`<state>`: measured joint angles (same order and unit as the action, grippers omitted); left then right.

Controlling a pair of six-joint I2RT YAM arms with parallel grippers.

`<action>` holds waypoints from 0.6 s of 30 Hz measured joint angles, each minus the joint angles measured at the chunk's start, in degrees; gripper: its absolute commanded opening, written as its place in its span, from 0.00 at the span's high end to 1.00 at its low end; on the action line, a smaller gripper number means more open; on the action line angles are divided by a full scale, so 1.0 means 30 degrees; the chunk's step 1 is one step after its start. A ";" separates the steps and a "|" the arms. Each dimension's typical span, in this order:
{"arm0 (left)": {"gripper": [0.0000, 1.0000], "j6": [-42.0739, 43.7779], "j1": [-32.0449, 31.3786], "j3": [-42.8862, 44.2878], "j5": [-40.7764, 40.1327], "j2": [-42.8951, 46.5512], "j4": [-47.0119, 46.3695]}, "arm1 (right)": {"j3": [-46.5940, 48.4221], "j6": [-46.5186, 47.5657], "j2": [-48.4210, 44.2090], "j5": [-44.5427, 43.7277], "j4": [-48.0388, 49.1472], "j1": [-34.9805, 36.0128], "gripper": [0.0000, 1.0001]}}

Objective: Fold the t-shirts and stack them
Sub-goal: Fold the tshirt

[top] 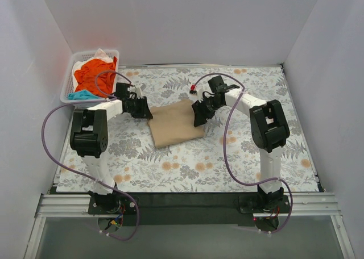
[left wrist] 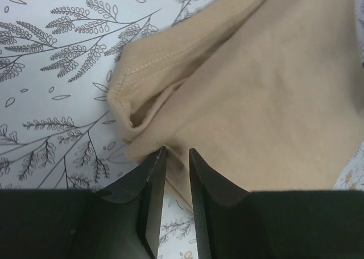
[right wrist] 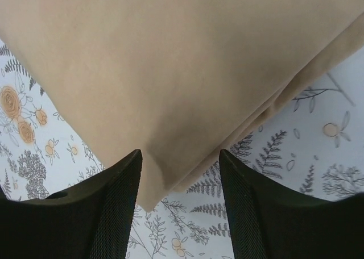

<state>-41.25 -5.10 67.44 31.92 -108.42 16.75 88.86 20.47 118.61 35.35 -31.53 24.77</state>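
Tan t-shirt [top: 176, 124] lies folded mid-table on the floral cover [top: 227, 168]. The right gripper [right wrist: 181, 153] is released, jaws wide astride one corner. The left gripper [left wrist: 176, 151] is at the opposite hem, jaws nearly together; I cannot tell whether they pinch cloth. An orange t-shirt [top: 94, 71] sits in the white basket [top: 67, 83].

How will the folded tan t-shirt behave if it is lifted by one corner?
Probably floppy: the tan t-shirt is soft cloth, and its stacked layers gape at the edge, so the fold may fall open. It looks light. Pushed, it would likely bunch on the table cover, not slide flat.
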 measured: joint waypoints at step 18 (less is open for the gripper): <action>0.63 -0.0882 -0.0073 0.5530 0.0444 -0.3191 -0.0561 | -0.2725 -0.0401 -0.3075 -0.0809 0.0495 -0.0015 0.36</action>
<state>-43.90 -5.32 84.03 33.26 -117.99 15.07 80.68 19.27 109.38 32.93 -30.04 24.73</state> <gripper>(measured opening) 0.338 0.602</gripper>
